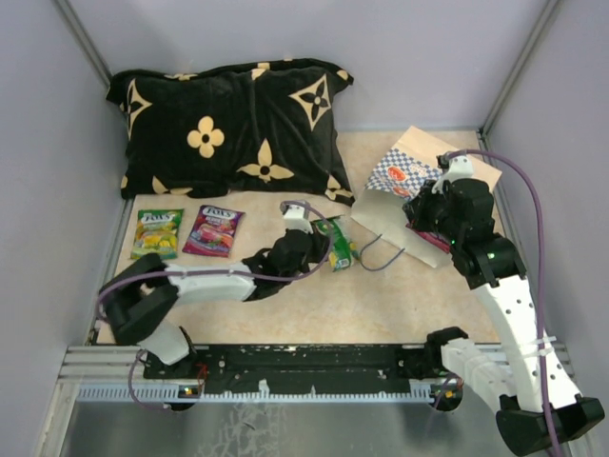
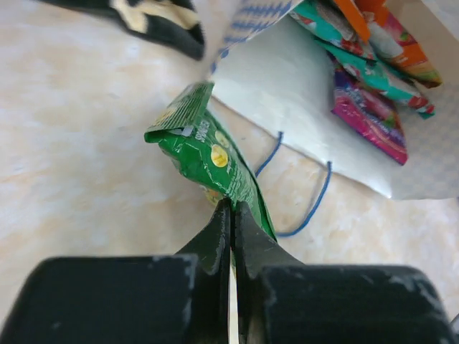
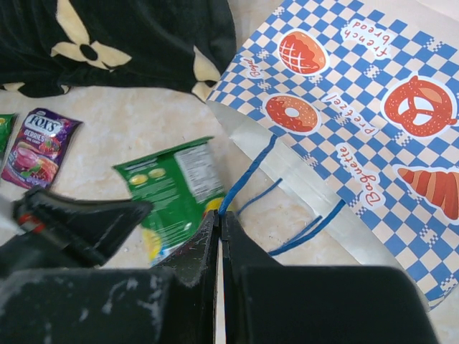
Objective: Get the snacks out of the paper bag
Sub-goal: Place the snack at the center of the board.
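1. Near the table's centre: grips a crumpled green snack packet by one end in the left gripper, fingers pressed tight on the foil, just outside the bag's mouth.
2. Toward the far right corner: finds the blue-and-white checkered paper bag lying on its side, mouth turned to the table's middle, with one blue cord handle trailing on the tabletop.
3. Inside that mouth: shows a teal packet, an orange packet and a magenta packet overlapping one another.
4. At the bag's open edge: places the right gripper with its fingers closed together and the loop of a second cord handle right at their tips; cannot tell whether the cord is pinched.
5. Close to the left edge: lays a green-yellow FOX'S packet and a magenta berries packet flat, side by side, just in front of the black cushion with tan flowers along the far edge.
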`<act>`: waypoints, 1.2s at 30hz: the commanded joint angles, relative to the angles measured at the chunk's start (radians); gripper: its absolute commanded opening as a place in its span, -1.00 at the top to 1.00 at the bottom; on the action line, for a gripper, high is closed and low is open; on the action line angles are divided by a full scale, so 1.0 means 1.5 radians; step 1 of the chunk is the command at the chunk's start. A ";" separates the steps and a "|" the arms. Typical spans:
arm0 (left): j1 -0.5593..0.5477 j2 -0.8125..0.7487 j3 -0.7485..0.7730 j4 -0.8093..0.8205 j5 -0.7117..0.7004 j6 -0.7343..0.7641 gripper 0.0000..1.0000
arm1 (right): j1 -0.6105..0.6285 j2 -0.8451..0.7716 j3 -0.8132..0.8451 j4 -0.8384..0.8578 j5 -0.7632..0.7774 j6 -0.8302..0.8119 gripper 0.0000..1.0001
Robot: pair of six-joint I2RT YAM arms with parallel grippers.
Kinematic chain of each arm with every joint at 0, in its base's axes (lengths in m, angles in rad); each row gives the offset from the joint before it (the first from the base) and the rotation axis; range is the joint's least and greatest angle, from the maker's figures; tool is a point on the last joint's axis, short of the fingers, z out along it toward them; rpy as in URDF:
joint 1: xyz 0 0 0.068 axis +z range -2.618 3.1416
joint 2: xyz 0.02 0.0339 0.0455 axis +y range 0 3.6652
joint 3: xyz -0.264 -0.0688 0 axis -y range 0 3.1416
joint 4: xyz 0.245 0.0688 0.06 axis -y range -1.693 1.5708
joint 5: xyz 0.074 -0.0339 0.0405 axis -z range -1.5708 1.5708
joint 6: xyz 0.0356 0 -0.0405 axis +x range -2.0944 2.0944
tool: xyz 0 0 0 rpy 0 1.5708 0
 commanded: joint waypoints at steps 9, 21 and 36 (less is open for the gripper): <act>0.009 -0.266 0.160 -1.030 -0.324 -0.121 1.00 | 0.007 -0.010 -0.010 0.088 -0.034 0.023 1.00; 0.101 -0.090 0.329 -1.322 -0.417 -0.127 1.00 | 0.007 -0.008 -0.033 0.101 -0.057 0.020 1.00; 0.071 0.318 0.501 -1.322 -0.559 -0.076 1.00 | 0.007 -0.023 -0.057 0.078 -0.028 -0.010 1.00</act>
